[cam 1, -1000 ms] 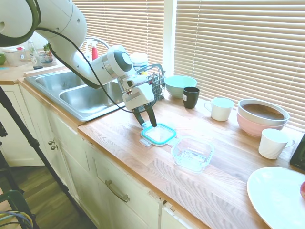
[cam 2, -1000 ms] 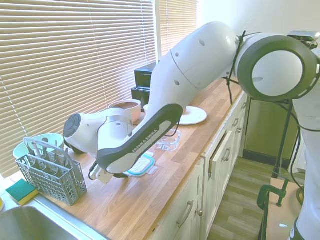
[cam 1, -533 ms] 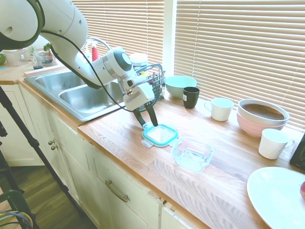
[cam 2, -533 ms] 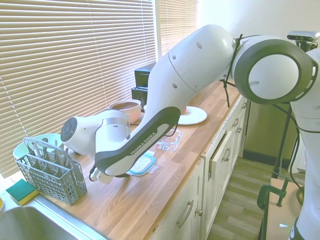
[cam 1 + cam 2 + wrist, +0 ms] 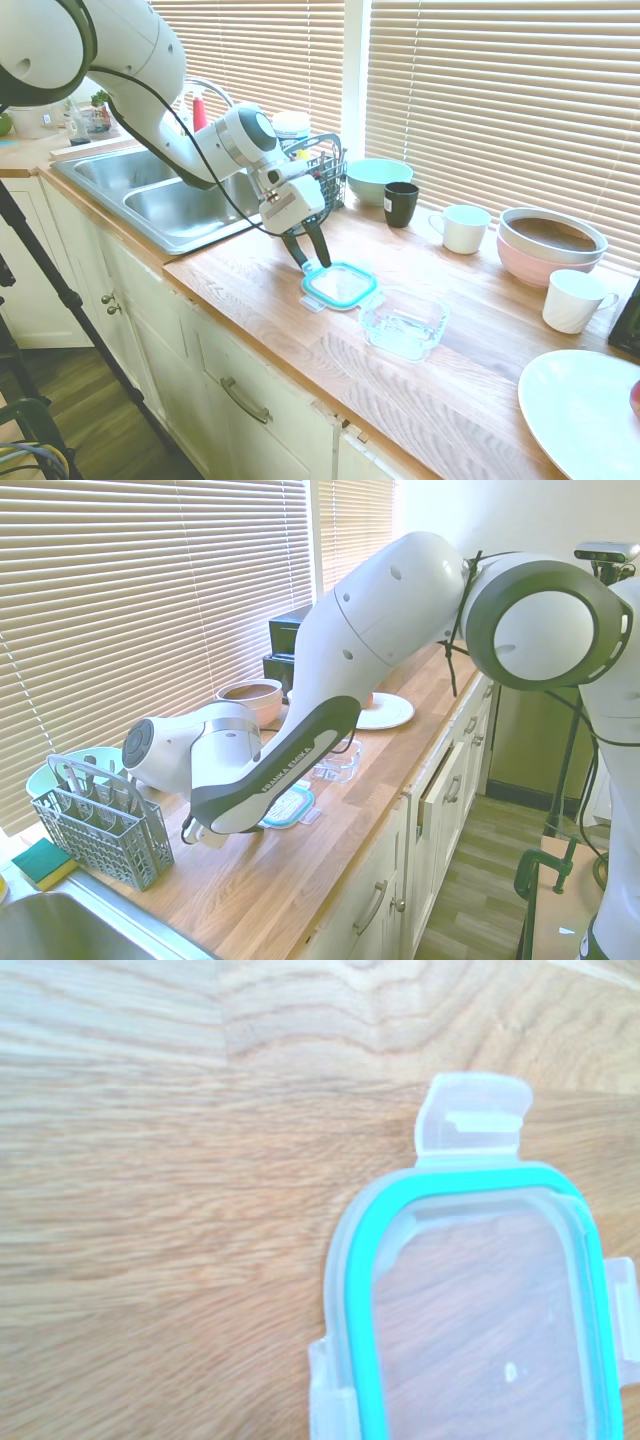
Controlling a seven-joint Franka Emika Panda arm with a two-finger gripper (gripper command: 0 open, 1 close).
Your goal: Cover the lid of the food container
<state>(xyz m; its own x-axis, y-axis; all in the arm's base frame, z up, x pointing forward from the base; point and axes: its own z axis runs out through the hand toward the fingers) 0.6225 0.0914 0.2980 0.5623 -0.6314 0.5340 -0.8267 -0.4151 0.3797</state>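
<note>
— Where is the lid right now?

— Just left of the middle in the first exterior view, flat or nearly so over the wooden countertop. Its far corner sits between the fingers of the gripper, which comes down on it from the upper left.

— So the gripper has hold of it?

— No: the two dark fingers are open at the lid's edge, with a wide gap between them. (The lid is resting on the wood.)

— And the food container?

— Just right of the lid and a little lower in the frame, standing open on the counter. The lid's near edge is right beside its rim, perhaps touching.

— What does the wrist view give?

— The lid in the lower right, teal rim and a clear snap tab pointing up, wood grain everywhere else.

— Anything else around?

— Behind the gripper, a wire cutlery basket; further right a light-green bowl, a black cup, a white mug and a pink bowl. The steel sink fills the left, and a white plate the lower right corner.

— And from the other side?

— The arm hides most of it; the lid and the food container peek out beneath.
</note>
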